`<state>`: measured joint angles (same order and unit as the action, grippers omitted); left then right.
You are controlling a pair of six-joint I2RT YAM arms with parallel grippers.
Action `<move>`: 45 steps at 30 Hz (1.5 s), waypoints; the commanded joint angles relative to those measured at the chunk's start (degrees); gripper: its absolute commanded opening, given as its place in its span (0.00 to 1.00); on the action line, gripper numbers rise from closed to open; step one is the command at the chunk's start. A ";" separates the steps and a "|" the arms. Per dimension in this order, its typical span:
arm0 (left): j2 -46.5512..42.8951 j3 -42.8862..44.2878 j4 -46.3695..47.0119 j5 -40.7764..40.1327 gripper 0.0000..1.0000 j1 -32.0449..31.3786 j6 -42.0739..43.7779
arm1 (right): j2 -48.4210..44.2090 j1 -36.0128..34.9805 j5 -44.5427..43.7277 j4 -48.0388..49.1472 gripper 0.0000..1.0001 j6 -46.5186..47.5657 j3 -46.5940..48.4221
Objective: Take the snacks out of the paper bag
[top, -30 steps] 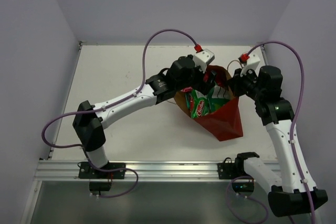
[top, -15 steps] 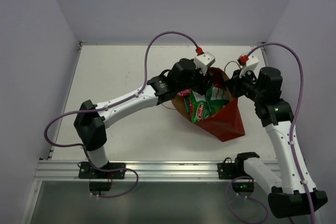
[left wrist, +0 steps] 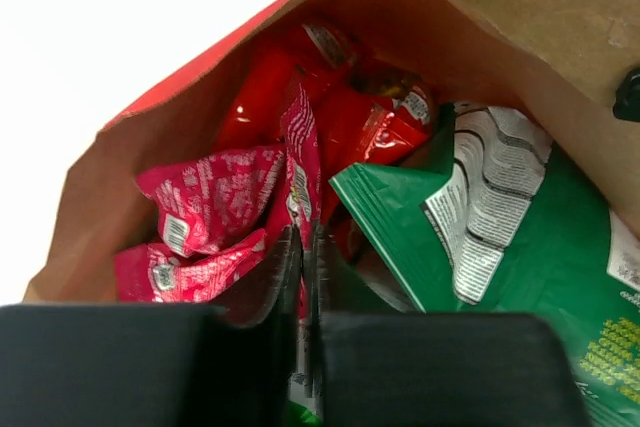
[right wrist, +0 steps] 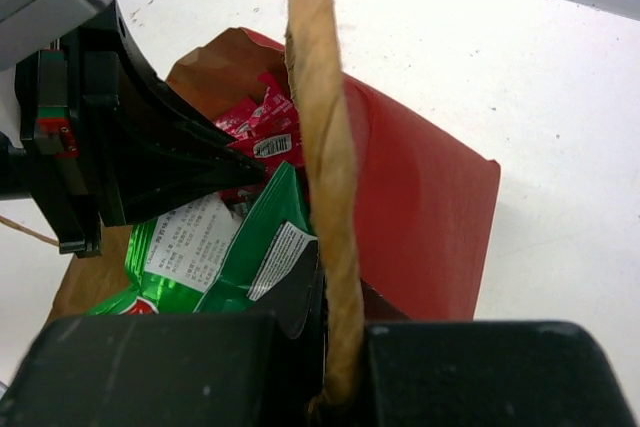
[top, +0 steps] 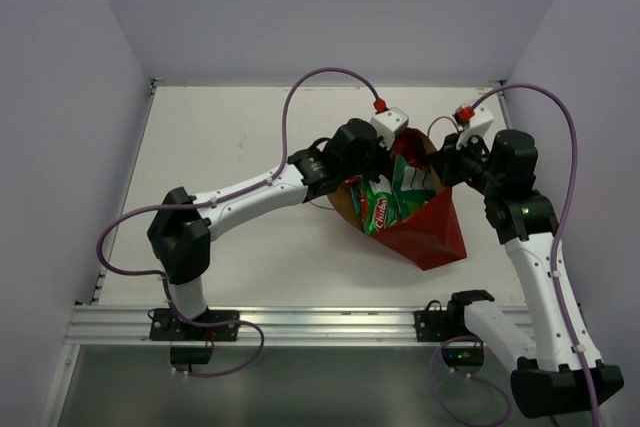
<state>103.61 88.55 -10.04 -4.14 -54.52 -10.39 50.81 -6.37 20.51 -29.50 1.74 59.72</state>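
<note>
The left gripper (left wrist: 302,242) has pushed deeper into the paper bag (top: 430,232) at the table's (top: 230,127) right side, its fingers drawn together on a pink-red sachet (left wrist: 300,162), while the right gripper (right wrist: 335,347) pinches the bag's twisted handle (right wrist: 320,127).

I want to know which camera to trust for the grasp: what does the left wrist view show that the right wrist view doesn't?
Only the left wrist: the left gripper pinched on a pink sachet, with red bags deeper inside. Only the right wrist: the right gripper shut on the twisted handle, and the red outer wall of the paper bag. Both: the green chip bag and the bag's brown inside.
</note>
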 commanded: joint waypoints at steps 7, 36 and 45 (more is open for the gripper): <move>-11.74 -0.73 -0.24 -3.24 0.00 0.73 2.22 | -2.47 -0.05 -1.26 8.05 0.00 -0.77 0.57; -13.36 -29.05 5.65 -1.84 0.05 36.50 -7.00 | -2.47 -0.22 -1.00 9.19 0.00 -1.30 -0.05; -20.10 -23.52 -3.04 8.79 0.83 33.88 -7.79 | -2.91 -0.22 -1.35 8.75 0.00 -1.30 0.57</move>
<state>91.20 61.17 -12.99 -0.40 -18.39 -16.91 49.71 -6.37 18.57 -28.27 0.84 58.83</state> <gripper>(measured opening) 0.778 0.010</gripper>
